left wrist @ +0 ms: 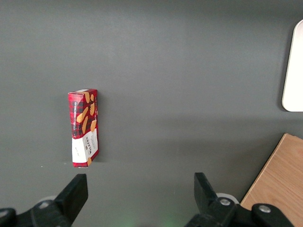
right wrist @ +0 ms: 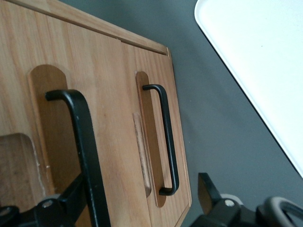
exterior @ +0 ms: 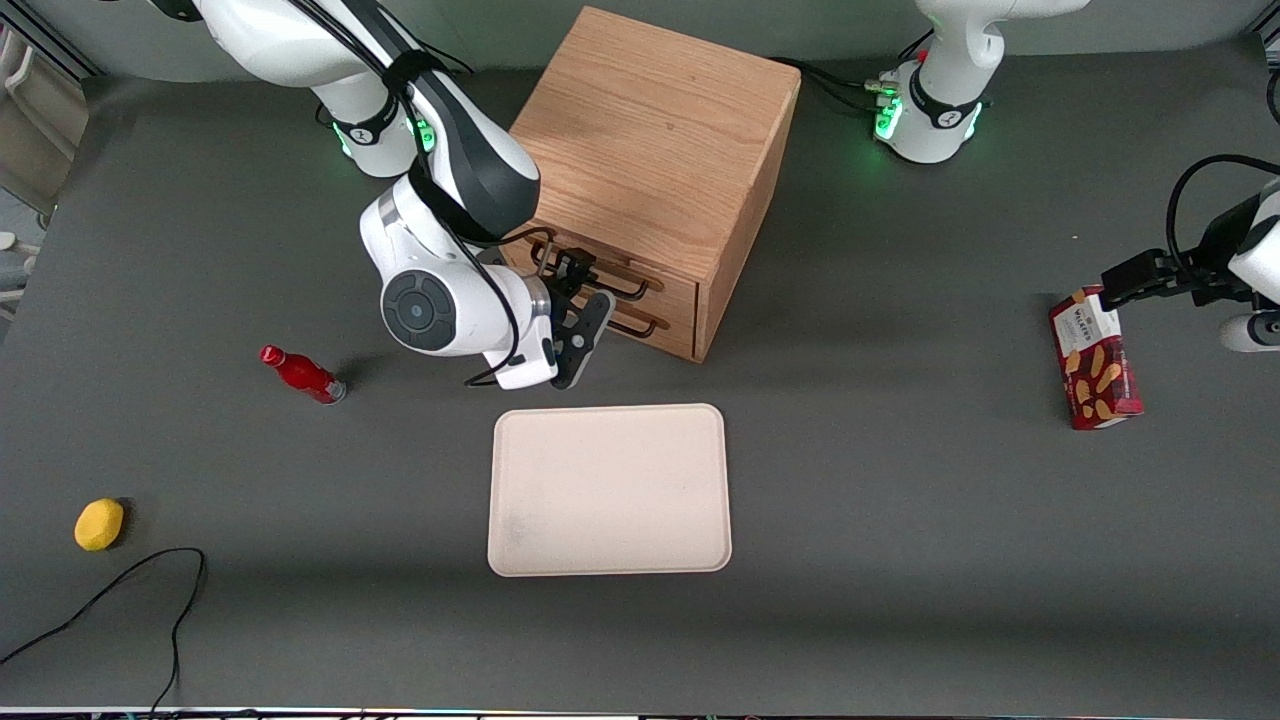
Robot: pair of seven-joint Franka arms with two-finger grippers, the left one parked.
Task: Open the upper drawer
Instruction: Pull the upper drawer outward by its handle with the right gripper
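Note:
The oak cabinet [exterior: 650,130] stands mid-table with two drawers facing the front camera. The upper drawer [right wrist: 109,118] carries a thin black bar handle [exterior: 625,285], which looms large in the right wrist view [right wrist: 80,137]. The bottom drawer's matching handle [right wrist: 168,137] sits below it [exterior: 640,325]. Both drawer fronts look flush with the cabinet. My right gripper [exterior: 588,290] is open and right in front of the drawers. In the right wrist view the gripper [right wrist: 142,189] has the upper handle just inside one finger [right wrist: 71,201]. The other finger [right wrist: 208,189] is past the cabinet's bottom edge.
A cream tray [exterior: 610,490] lies nearer the front camera than the cabinet and shows in the right wrist view [right wrist: 255,56]. A red bottle [exterior: 300,372], a yellow round object [exterior: 99,524] and a black cable [exterior: 120,590] lie toward the working arm's end. A red biscuit box [exterior: 1095,365] lies toward the parked arm's end.

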